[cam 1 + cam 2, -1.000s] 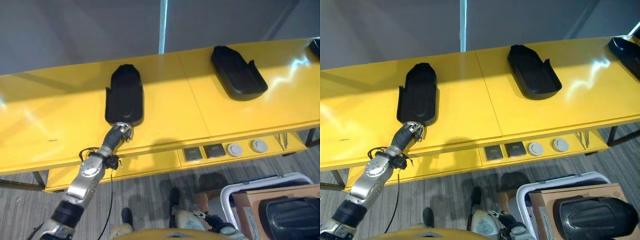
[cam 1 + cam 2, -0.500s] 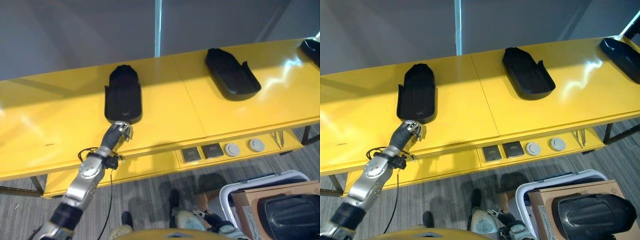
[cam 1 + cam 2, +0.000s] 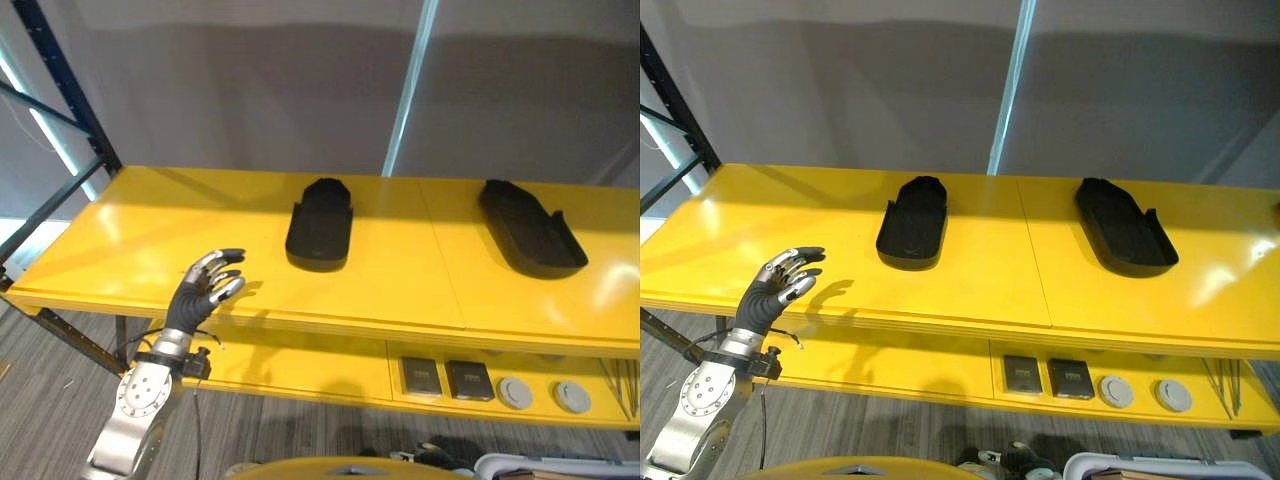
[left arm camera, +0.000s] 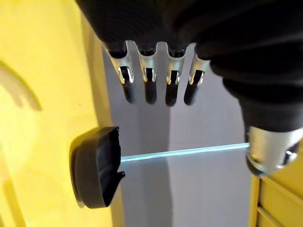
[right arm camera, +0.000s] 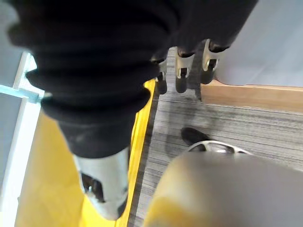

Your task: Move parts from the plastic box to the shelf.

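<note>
Two black molded parts (image 3: 320, 223) (image 3: 528, 227) lying flat on the yellow shelf (image 3: 130, 230), well apart. Left hand (image 3: 205, 288) empty over the front edge, fingers relaxed, straight. Right hand (image 5: 182, 71) hanging low, fingers loose, holding nothing. Risk: clipping the shelf edge when swinging away.

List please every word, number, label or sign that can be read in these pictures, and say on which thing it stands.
No text can be read in these pictures.
Black parts on the yellow shelf: plain, no label seen.
Two dark square plates on the lower ledge: any marking too small to read.
Two round grey discs beside them: no print visible.
Left hand: no marking visible.
</note>
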Tool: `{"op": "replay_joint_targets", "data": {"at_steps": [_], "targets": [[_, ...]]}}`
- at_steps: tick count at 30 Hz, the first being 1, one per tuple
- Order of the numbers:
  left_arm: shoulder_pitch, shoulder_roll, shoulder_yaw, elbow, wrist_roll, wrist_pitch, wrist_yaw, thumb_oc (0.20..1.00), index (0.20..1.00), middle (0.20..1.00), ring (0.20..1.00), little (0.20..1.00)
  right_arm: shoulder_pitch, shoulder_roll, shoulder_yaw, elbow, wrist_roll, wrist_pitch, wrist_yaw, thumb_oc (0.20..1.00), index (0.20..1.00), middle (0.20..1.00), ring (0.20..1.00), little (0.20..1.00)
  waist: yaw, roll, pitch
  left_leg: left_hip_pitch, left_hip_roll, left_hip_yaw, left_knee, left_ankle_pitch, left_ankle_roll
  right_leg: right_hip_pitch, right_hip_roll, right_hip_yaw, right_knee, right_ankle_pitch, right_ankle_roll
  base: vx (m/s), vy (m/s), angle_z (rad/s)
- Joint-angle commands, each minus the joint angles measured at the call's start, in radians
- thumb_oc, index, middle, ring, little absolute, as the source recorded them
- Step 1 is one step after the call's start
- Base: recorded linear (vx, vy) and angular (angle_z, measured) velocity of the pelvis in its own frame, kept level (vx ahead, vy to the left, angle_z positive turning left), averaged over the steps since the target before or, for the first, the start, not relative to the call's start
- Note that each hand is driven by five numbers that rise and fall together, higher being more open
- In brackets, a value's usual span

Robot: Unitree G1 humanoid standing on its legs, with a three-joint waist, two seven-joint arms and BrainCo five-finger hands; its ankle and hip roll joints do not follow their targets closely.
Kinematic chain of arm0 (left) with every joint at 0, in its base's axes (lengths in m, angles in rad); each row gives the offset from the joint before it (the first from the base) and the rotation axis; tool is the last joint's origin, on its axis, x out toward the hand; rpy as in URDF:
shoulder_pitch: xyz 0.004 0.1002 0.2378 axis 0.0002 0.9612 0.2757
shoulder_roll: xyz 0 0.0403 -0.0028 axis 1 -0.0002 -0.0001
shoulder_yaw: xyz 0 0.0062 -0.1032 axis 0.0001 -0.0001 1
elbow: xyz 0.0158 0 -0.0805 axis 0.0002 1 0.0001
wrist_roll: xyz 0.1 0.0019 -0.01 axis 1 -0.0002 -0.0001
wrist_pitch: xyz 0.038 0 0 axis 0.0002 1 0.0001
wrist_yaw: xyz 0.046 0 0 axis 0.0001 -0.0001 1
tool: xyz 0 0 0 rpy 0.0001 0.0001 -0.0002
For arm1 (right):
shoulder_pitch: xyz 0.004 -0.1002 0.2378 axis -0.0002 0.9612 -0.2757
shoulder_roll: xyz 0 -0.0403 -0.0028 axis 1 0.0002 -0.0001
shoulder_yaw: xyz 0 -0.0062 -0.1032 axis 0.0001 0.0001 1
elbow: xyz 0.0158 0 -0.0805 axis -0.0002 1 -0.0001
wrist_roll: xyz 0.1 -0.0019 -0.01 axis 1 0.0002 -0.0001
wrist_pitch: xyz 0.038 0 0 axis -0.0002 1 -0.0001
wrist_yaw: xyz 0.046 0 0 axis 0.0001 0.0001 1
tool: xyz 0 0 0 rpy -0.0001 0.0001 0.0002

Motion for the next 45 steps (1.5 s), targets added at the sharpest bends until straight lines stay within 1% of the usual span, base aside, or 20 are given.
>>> {"op": "replay_joint_targets", "data": {"at_steps": [1, 4, 8, 10, 15, 16, 17, 21, 22, 23, 25, 26, 28, 30, 32, 33, 34, 37, 42, 45], "targets": [[-0.095, 0.056, 0.002, -0.082, 0.091, -0.081, 0.032, 1.000, 1.000, 1.000, 1.000, 1.000, -0.038, 0.037, -0.037, 0.017, 0.088, -0.018, -0.034, 1.000, 1.000, 1.000, 1.000, 1.000, -0.032, -0.041, 0.057, -0.016, -0.018, -0.011, 0.000, -0.092, 0.034, 0.066, -0.100, 0.017, 0.028, -0.110, 0.102, -0.11, 0.266, 0.03], [-0.118, 0.076, 0.014, -0.083, 0.114, -0.087, 0.040, 1.000, 1.000, 1.000, 1.000, 1.000, -0.035, 0.029, -0.089, 0.001, 0.133, -0.021, -0.043, 1.000, 1.000, 1.000, 1.000, 1.000, -0.051, -0.053, 0.076, -0.035, -0.046, 0.004, 0.000, -0.099, 0.057, -0.006, -0.137, 0.058, 0.075, -0.073, 0.128, -0.14, 0.216, -0.10], [-0.161, 0.098, 0.039, -0.064, 0.144, -0.105, 0.063, 1.000, 1.000, 1.000, 1.000, 1.000, -0.032, 0.022, -0.124, -0.016, 0.161, -0.030, -0.046, 1.000, 1.000, 1.000, 1.000, 1.000, -0.080, -0.069, 0.100, -0.076, -0.066, 0.053, 0.000, -0.099, 0.071, -0.104, -0.153, 0.088, 0.060, 0.035, 0.159, -0.15, 0.113, -0.50], [-0.178, 0.096, 0.052, -0.050, 0.148, -0.111, 0.076, 1.000, 1.000, 1.000, 1.000, 1.000, -0.031, 0.024, -0.128, -0.019, 0.158, -0.031, -0.043, 1.000, 1.000, 1.000, 1.000, 1.000, -0.070, -0.059, 0.106, -0.092, -0.046, 0.107, 0.000, -0.097, 0.070, -0.139, -0.159, 0.002, 0.066, 0.041, 0.168, -0.16, 0.068, -0.91], [-0.186, 0.074, 0.085, -0.027, 0.150, -0.120, 0.117, 1.000, 1.000, 1.000, 1.000, 1.000, -0.006, 0.041, -0.108, 0.013, 0.123, -0.025, -0.040, 1.000, 1.000, 1.000, 1.000, 1.000, -0.043, -0.039, 0.108, -0.068, -0.004, 0.231, 0.000, -0.094, 0.083, -0.086, -0.200, -0.202, 0.272, -0.087, 0.134, -0.10, 0.077, -1.23], [-0.185, 0.074, 0.085, -0.027, 0.149, -0.120, 0.118, 1.000, 1.000, 1.000, 1.000, 1.000, -0.005, 0.040, -0.108, 0.013, 0.122, -0.026, -0.040, 1.000, 1.000, 1.000, 1.000, 1.000, -0.042, -0.040, 0.109, -0.065, -0.004, 0.233, 0.000, -0.095, 0.082, -0.088, -0.202, -0.200, 0.280, -0.093, 0.134, -0.12, 0.003, -1.26], [-0.176, 0.062, 0.100, -0.028, 0.140, -0.117, 0.127, 1.000, 1.000, 1.000, 1.000, 1.000, 0.005, 0.047, -0.109, 0.023, 0.120, -0.025, -0.040, 1.000, 1.000, 1.000, 1.000, 1.000, -0.026, -0.037, 0.104, -0.063, 0.001, 0.279, 0.001, -0.086, 0.089, -0.065, -0.218, -0.301, 0.324, -0.103, 0.123, -0.06, -0.008, -0.80], [-0.157, 0.058, 0.112, -0.014, 0.161, -0.114, 0.136, 1.000, 1.000, 1.000, 1.000, 1.000, 0.018, 0.052, -0.117, 0.042, 0.121, -0.025, -0.037, 1.000, 1.000, 1.000, 1.000, 1.000, -0.011, -0.040, 0.089, -0.047, 0.004, 0.341, 0.004, -0.088, 0.090, -0.022, -0.228, -0.402, 0.325, -0.102, 0.126, -0.04, -0.092, -1.00], [-0.152, 0.061, 0.112, -0.011, 0.168, -0.114, 0.137, 1.000, 1.000, 1.000, 1.000, 1.000, 0.021, 0.055, -0.115, 0.046, 0.119, -0.025, -0.036, 1.000, 1.000, 1.000, 1.000, 1.000, -0.014, -0.042, 0.087, -0.042, 0.009, 0.353, 0.005, -0.082, 0.085, -0.012, -0.203, -0.389, 0.287, -0.114, 0.118, 0.01, -0.252, -0.92], [-0.155, 0.052, 0.109, 0.013, 0.166, -0.118, 0.140, 1.000, 1.000, 1.000, 1.000, 1.000, 0.026, 0.055, -0.106, 0.061, 0.119, -0.027, -0.034, 1.000, 1.000, 1.000, 1.000, 1.000, -0.023, -0.045, 0.080, -0.044, 0.011, 0.364, 0.014, -0.067, 0.069, 0.007, -0.140, -0.340, 0.186, -0.142, 0.102, 0.01, -0.265, -0.88], [-0.160, 0.047, 0.113, 0.032, 0.170, -0.123, 0.146, 1.000, 1.000, 1.000, 1.000, 1.000, 0.027, 0.051, -0.098, 0.065, 0.115, -0.028, -0.030, 1.000, 1.000, 1.000, 1.000, 1.000, -0.021, -0.043, 0.079, -0.059, 0.024, 0.371, 0.057, -0.068, 0.051, 0.019, -0.107, -0.318, 0.124, -0.141, 0.091, 0.02, -0.311, -0.47], [-0.156, 0.054, 0.116, 0.049, 0.176, -0.128, 0.150, 1.000, 1.000, 1.000, 1.000, 1.000, 0.041, 0.043, -0.061, 0.051, 0.096, -0.035, -0.020, 1.000, 1.000, 1.000, 1.000, 1.000, -0.008, -0.056, 0.108, -0.128, 0.067, 0.345, 0.247, -0.074, 0.009, 0.048, -0.071, -0.290, 0.062, -0.159, 0.062, 0.00, -0.381, -0.56], [-0.155, 0.055, 0.124, 0.054, 0.170, -0.137, 0.156, 1.000, 1.000, 1.000, 1.000, 1.000, 0.040, 0.034, -0.052, 0.040, 0.098, -0.036, -0.020, 1.000, 1.000, 1.000, 1.000, 1.000, -0.003, -0.063, 0.120, -0.171, 0.094, 0.310, 0.347, -0.078, -0.020, 0.061, -0.053, -0.282, 0.036, -0.166, 0.044, -0.03, -0.218, -0.70], [-0.153, 0.057, 0.121, 0.077, 0.189, -0.131, 0.165, 1.000, 1.000, 1.000, 1.000, 1.000, 0.037, 0.014, -0.042, 0.048, 0.084, -0.032, -0.024, 1.000, 1.000, 1.000, 1.000, 1.000, 0.021, -0.056, 0.127, -0.209, 0.069, 0.174, 0.404, -0.076, -0.045, 0.067, -0.028, -0.254, 0.007, -0.181, 0.027, 0.01, -0.051, -0.83], [-0.129, 0.041, 0.117, 0.094, 0.199, -0.131, 0.170, 1.000, 1.000, 1.000, 1.000, 1.000, 0.029, -0.004, -0.069, 0.044, 0.124, -0.040, -0.033, 1.000, 1.000, 1.000, 1.000, 1.000, 0.042, -0.058, 0.128, -0.219, 0.040, 0.011, 0.258, -0.097, -0.038, 0.047, -0.035, -0.187, 0.002, -0.166, 0.039, 0.04, 0.133, -0.65], [-0.129, 0.041, 0.117, 0.096, 0.199, -0.131, 0.171, 1.000, 1.000, 1.000, 1.000, 1.000, 0.029, -0.004, -0.069, 0.045, 0.124, -0.040, -0.033, 1.000, 1.000, 1.000, 1.000, 1.000, 0.042, -0.055, 0.123, -0.204, 0.045, 0.001, 0.247, -0.111, -0.045, 0.054, -0.028, -0.170, 0.002, -0.182, 0.045, 0.02, 0.147, -1.16], [-0.126, 0.045, 0.114, 0.101, 0.215, -0.130, 0.171, 1.000, 1.000, 1.000, 1.000, 1.000, 0.022, -0.008, -0.078, 0.040, 0.139, -0.044, -0.033, 1.000, 1.000, 1.000, 1.000, 1.000, 0.051, -0.056, 0.125, -0.209, 0.048, -0.038, 0.199, -0.076, -0.042, 0.042, -0.034, -0.153, 0.002, -0.166, 0.049, 0.07, 0.041, -1.27], [-0.121, 0.079, 0.100, 0.118, 0.290, -0.112, 0.174, 1.000, 1.000, 1.000, 1.000, 1.000, 0.015, -0.015, -0.045, 0.033, 0.102, -0.045, -0.040, 1.000, 1.000, 1.000, 1.000, 1.000, 0.071, -0.038, 0.119, -0.201, 0.011, -0.265, 0.114, -0.071, -0.023, 0.041, 0.011, -0.042, 0.002, -0.175, 0.042, 0.06, 0.060, -0.88], [-0.112, 0.119, 0.063, 0.161, 0.307, -0.089, 0.124, 1.000, 1.000, 1.000, 1.000, 1.000, 0.020, -0.022, -0.070, -0.015, 0.128, -0.055, -0.055, 1.000, 1.000, 1.000, 1.000, 1.000, 0.015, -0.022, 0.102, -0.118, -0.007, -0.239, 0.089, -0.094, -0.008, 0.040, 0.019, 0.050, 0.002, -0.160, 0.043, 0.09, 0.166, -0.92], [-0.108, 0.141, 0.028, 0.226, 0.341, -0.070, 0.108, 1.000, 1.000, 1.000, 1.000, 1.000, 0.009, -0.034, -0.023, -0.111, 0.047, -0.068, -0.093, 1.000, 1.000, 1.000, 1.000, 1.000, -0.006, -0.025, 0.104, -0.085, -0.015, -0.191, 0.070, -0.105, 0.014, 0.018, 0.021, 0.116, 0.002, -0.142, 0.052, 0.01, 0.145, -0.65]]}}
